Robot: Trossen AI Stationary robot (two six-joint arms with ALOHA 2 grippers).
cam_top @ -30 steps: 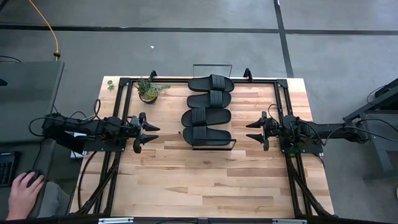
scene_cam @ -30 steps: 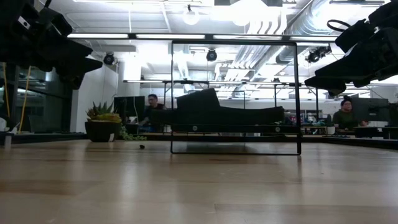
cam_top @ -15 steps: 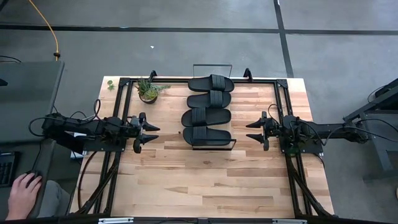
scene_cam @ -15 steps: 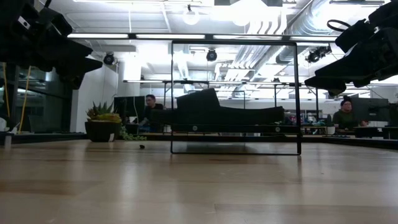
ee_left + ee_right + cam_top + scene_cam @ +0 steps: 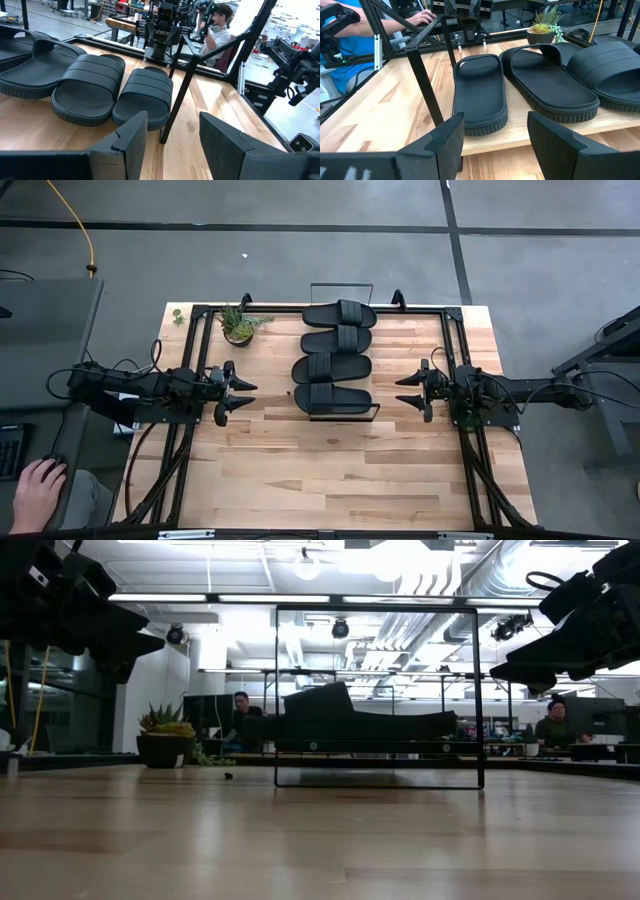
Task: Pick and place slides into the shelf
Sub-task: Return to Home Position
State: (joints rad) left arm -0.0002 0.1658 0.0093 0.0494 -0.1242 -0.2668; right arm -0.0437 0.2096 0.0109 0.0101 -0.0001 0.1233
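On the shelf (image 5: 341,284), at the middle of the far half of the surface (image 5: 300,470):

Item 1. Slides (image 5: 334,352), four, matte black. They lie soles down in a single row along the plank, each set crosswise and packed close against its neighbour. That is likely the only way four fit between the two wire end rails. None is on the bare surface and none is in a tool. Judged from this, the placing work is complete.

Item 2. Shelf, a light-wood plank with a black wire frame. Its long axis runs away from the viewer, midway between the two arms, so either arm can reach it from its own side. The low view shows the plank raised a little off the surface.

Item 3. Left tool (image 5: 252,393). It sits beside the shelf on the left, apart from it and clear of the surface. Its fingers are spread and nothing is between them. It points toward the slides.

Item 4. Right tool (image 5: 398,390). It mirrors the left tool on the right side, fingers likewise spread and empty. The matched, drawn-back poses suit a rest position, with no grasp under way.

Item 5. Potted plant (image 5: 238,325). It stands at the far left corner of the surface, well away from the shelf and out of either arm's path.
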